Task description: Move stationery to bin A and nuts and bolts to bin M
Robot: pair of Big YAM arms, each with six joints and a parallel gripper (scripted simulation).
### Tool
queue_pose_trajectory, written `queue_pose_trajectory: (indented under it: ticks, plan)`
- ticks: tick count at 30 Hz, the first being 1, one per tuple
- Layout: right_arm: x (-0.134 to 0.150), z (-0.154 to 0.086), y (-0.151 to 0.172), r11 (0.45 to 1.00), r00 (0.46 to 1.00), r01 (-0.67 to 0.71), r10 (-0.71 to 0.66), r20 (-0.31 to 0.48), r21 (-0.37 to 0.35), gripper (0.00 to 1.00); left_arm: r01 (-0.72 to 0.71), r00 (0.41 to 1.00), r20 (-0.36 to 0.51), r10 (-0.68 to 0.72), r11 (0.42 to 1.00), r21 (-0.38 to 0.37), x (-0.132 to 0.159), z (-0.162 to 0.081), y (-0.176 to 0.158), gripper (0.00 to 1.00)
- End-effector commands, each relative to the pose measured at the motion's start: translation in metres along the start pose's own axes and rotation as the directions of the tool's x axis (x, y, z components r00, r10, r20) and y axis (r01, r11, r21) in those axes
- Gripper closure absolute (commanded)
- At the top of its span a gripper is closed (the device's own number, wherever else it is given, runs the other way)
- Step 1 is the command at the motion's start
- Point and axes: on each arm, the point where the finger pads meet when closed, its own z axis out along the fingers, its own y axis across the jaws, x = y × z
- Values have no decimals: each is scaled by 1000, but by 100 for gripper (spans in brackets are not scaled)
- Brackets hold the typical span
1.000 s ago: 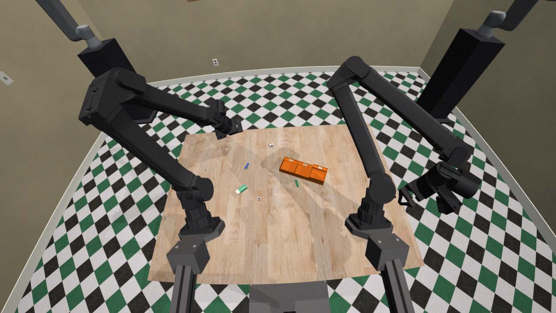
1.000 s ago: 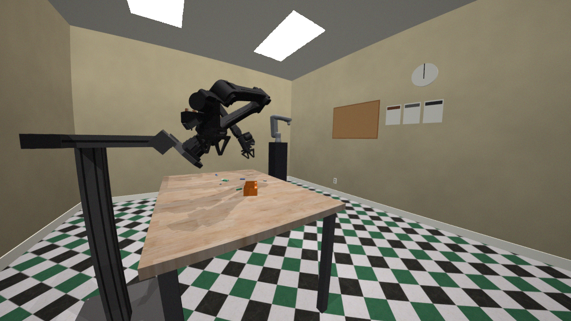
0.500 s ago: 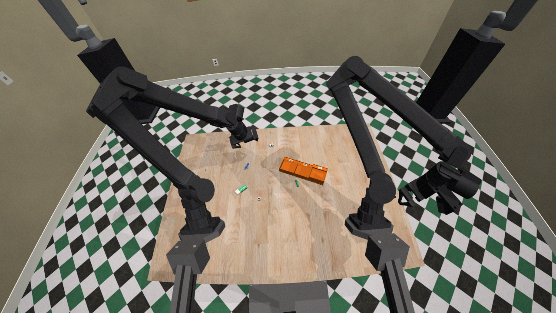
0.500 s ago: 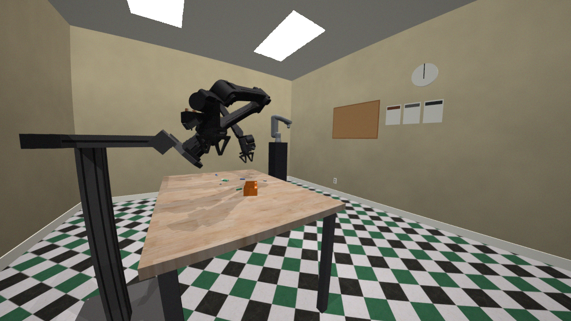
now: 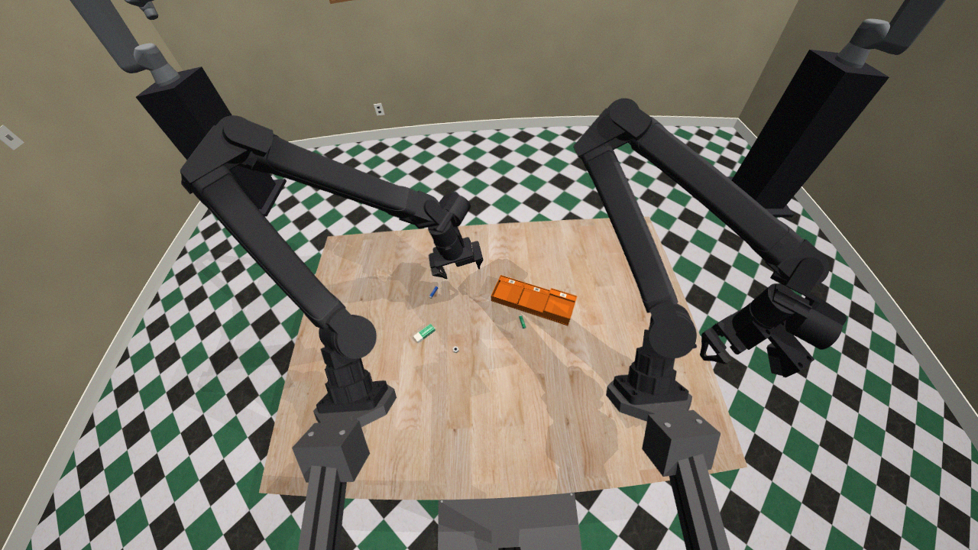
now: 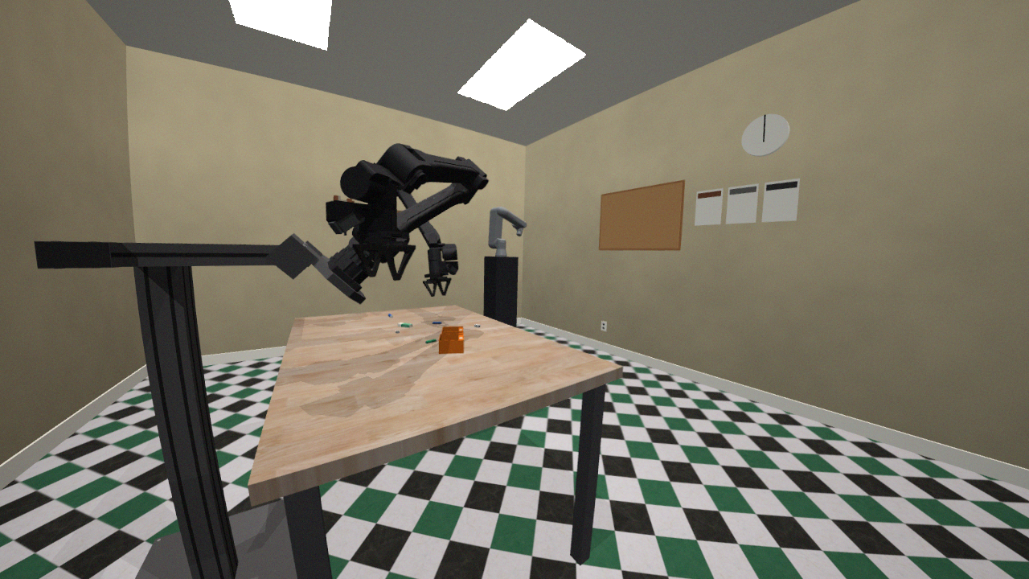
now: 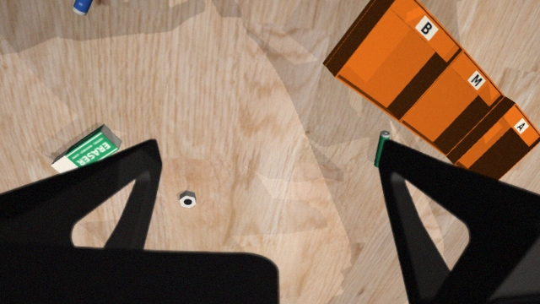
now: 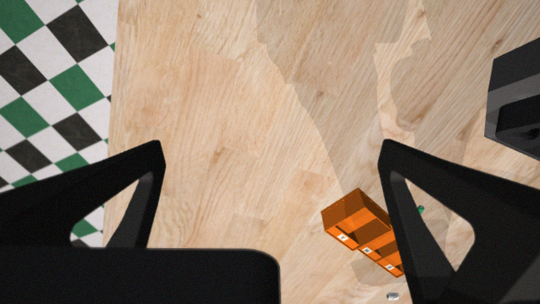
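Observation:
Three joined orange bins (image 5: 533,299) stand on the table, marked B (image 7: 427,29), M (image 7: 476,79) and A (image 7: 521,125); they look empty. A green-sleeved eraser (image 7: 86,149), a small hex nut (image 7: 187,199), a green cylinder (image 7: 381,148) and a blue cylinder (image 7: 82,6) lie loose on the wood. My left gripper (image 5: 456,263) hangs open and empty above the table, behind the bins and the blue cylinder (image 5: 433,292). My right gripper (image 5: 717,345) is open and empty, out past the table's right edge. The eraser (image 5: 423,333) and nut (image 5: 454,348) lie left of the bins.
A small grey item (image 8: 392,295) lies below the bins in the right wrist view; I cannot tell what it is. Both arm bases (image 5: 351,396) stand on the table's near side. The table edge and checkered floor (image 8: 46,84) lie under my right gripper.

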Motion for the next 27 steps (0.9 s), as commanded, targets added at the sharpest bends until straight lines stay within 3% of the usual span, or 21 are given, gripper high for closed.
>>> queue_pose_trajectory:
  ticks: [1, 3, 6, 7, 10, 13, 18, 27]
  plan:
    - [-5, -12, 12, 1000, 1000, -10, 11, 15, -16, 0, 26, 999, -43, -27, 1000, -14, 32, 2, -12, 0]
    - [-5, -12, 12, 1000, 1000, -10, 11, 15, -16, 0, 19, 999, -46, -20, 1000, -24, 25, -4, -28, 0]
    - [-5, -12, 12, 1000, 1000, -10, 11, 15, -16, 0, 0, 998, -68, -3, 999, -44, 60, -3, -24, 0]
    - [-5, -12, 12, 1000, 1000, -10, 11, 15, -16, 0, -12, 998, -63, 8, 999, -53, 52, -9, -40, 0]
    - [-5, -12, 12, 1000, 1000, -10, 11, 15, -16, 0, -22, 997, -73, 18, 998, -65, 78, -11, -40, 0]
    - [-5, -12, 12, 1000, 1000, -10, 11, 15, -16, 0, -46, 997, -68, 41, 996, -81, 78, -16, -50, 0]
    - [-5, -12, 12, 1000, 1000, -10, 11, 15, -16, 0, -97, 993, -72, 89, 988, -118, 124, -28, -54, 0]
    - [-5, -12, 12, 1000, 1000, -10, 11, 15, -16, 0, -162, 987, -22, 160, 977, -140, 158, -54, -73, 0]
